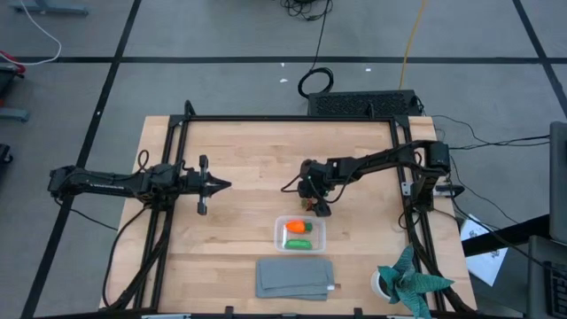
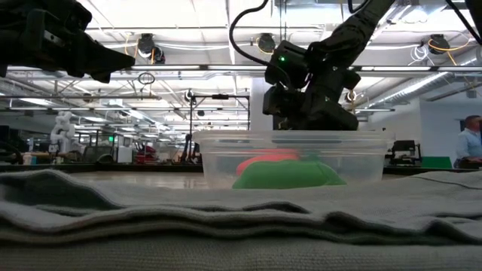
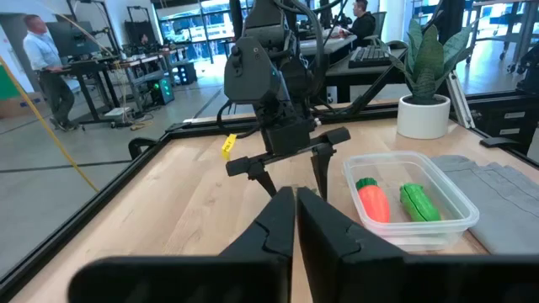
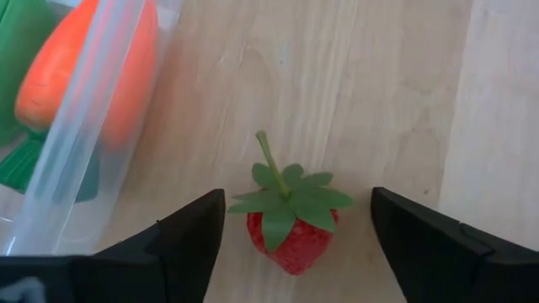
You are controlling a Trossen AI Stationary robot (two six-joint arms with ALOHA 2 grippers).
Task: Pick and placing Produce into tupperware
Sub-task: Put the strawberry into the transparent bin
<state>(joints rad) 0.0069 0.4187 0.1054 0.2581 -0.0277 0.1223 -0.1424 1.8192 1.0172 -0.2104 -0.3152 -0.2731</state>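
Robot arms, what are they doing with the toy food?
The right gripper is open, low over a toy strawberry on the table, one finger on each side, beside the clear tupperware. The carrot and green pod are already inside. The left gripper waits shut, away from the food.

You're in a robotics lab: exposed ceiling lights (image 2: 151, 47) and ducts overhead, workbenches with monitors (image 3: 63, 38), people at desks, floor tape lines (image 1: 266, 59), cables (image 1: 314, 81) underfoot.
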